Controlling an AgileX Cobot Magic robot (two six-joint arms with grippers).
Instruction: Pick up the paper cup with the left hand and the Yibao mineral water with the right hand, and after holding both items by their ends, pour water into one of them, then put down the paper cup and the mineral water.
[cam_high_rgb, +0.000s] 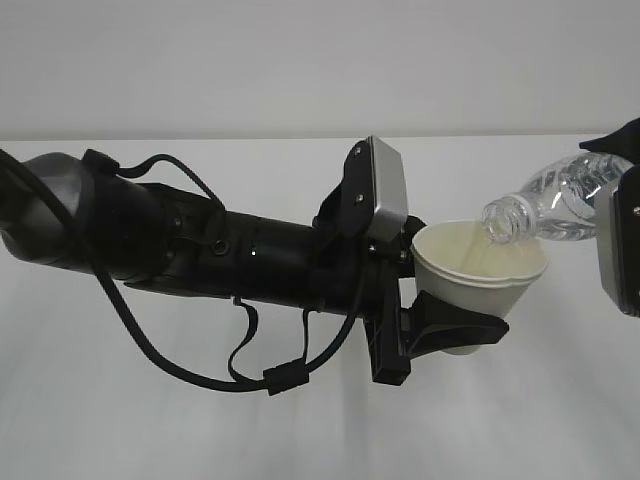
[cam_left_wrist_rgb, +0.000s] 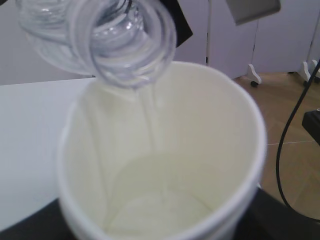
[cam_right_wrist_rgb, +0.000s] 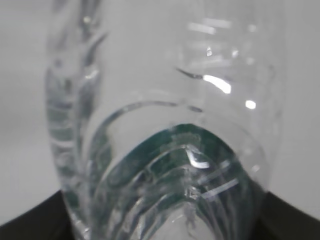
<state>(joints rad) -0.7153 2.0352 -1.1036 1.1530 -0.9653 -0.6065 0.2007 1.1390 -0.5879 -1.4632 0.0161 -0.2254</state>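
My left gripper (cam_high_rgb: 452, 318) is shut on the white paper cup (cam_high_rgb: 480, 272) and holds it low on its body, above the table and slightly tilted. From the right, the clear ribbed Yibao mineral water (cam_high_rgb: 556, 204) is tipped over, its open mouth just above the cup's rim. My right gripper (cam_high_rgb: 622, 238) is shut on the bottle's far end at the frame edge. In the left wrist view the bottle mouth (cam_left_wrist_rgb: 125, 42) hangs over the paper cup (cam_left_wrist_rgb: 210, 145), a thin stream runs down, and water lies in the bottom. The right wrist view is filled by the bottle (cam_right_wrist_rgb: 165, 125).
A white table (cam_high_rgb: 560, 420) lies below both arms, with a pale wall behind. The left arm's black body and looping cables (cam_high_rgb: 200, 260) stretch across the left half. The left wrist view shows wooden floor (cam_left_wrist_rgb: 290, 115) and a black cable (cam_left_wrist_rgb: 285, 145) beyond the table.
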